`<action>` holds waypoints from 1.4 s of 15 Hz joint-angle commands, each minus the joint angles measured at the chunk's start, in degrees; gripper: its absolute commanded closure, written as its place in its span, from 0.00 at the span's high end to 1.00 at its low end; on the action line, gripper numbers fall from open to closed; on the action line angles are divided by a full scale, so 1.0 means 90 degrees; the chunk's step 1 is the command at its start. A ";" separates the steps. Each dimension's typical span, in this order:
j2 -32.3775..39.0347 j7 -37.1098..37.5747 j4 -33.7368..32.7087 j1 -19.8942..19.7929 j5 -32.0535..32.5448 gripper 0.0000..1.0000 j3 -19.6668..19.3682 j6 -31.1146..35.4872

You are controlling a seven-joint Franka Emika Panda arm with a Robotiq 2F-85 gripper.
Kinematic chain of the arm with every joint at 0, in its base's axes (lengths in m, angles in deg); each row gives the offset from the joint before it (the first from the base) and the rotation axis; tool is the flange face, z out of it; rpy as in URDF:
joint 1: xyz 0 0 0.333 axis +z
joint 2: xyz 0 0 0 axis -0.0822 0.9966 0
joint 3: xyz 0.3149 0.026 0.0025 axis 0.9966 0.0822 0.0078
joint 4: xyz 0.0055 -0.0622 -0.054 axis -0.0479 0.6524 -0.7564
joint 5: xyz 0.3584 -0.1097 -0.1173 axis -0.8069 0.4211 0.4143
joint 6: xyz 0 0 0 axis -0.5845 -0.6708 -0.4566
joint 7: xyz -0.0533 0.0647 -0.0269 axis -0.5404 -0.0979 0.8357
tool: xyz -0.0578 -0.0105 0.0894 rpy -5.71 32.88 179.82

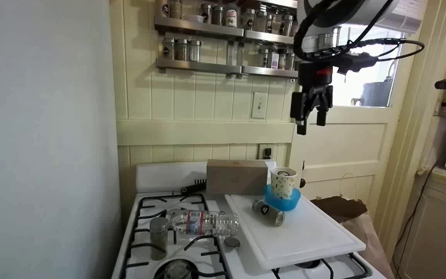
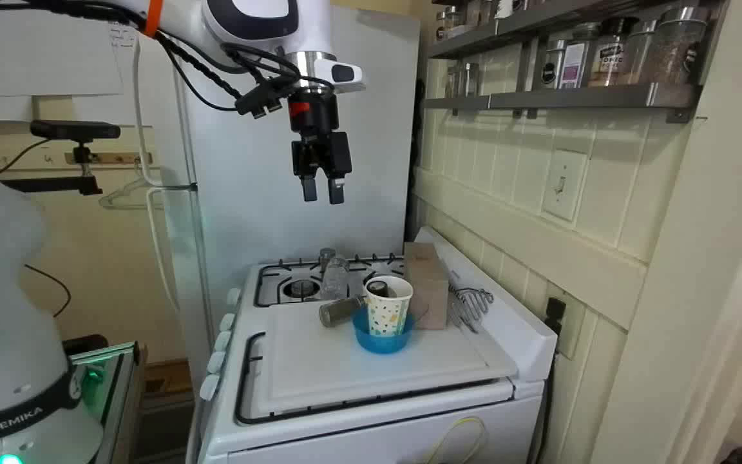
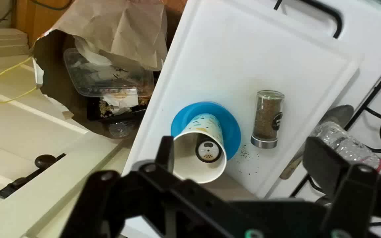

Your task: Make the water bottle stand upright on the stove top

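Note:
The water bottle (image 1: 216, 223), clear and ribbed with a red-and-blue label, lies on its side on the stove top (image 1: 242, 267). It rests over the burner grate beside the cutting board in both exterior views. It also shows in an exterior view (image 2: 335, 281), partly behind a jar, and in the wrist view (image 3: 339, 142), partly hidden by a finger. The stove top also shows in an exterior view (image 2: 250, 322). My gripper (image 1: 311, 127) is open and empty, high above the stove and apart from the bottle. It also appears in an exterior view (image 2: 323, 193) and the wrist view (image 3: 240, 158).
A white cutting board (image 1: 304, 240) holds a patterned cup (image 1: 283, 186) in a blue bowl (image 1: 293, 203) and a lying spice jar (image 1: 268, 212). A brown box (image 1: 237, 177) stands behind. Another jar (image 1: 158, 240) stands by the bottle. A paper bag (image 3: 121, 29) is beside the stove.

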 commanded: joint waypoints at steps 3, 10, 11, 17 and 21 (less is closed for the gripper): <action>0.0005 0.0023 -0.0017 0.0068 0.0024 1.00 -0.0055 -0.0024; 0.0288 -0.1093 0.0488 0.0869 -0.1005 1.00 -0.0046 0.0643; 0.0402 -0.1318 0.0505 0.1006 -0.1122 1.00 -0.0019 0.0730; 0.1668 -0.2706 0.0029 0.1586 -0.1327 1.00 0.0203 0.1133; 0.1824 -0.2869 0.0003 0.1517 -0.1192 1.00 0.0395 0.1134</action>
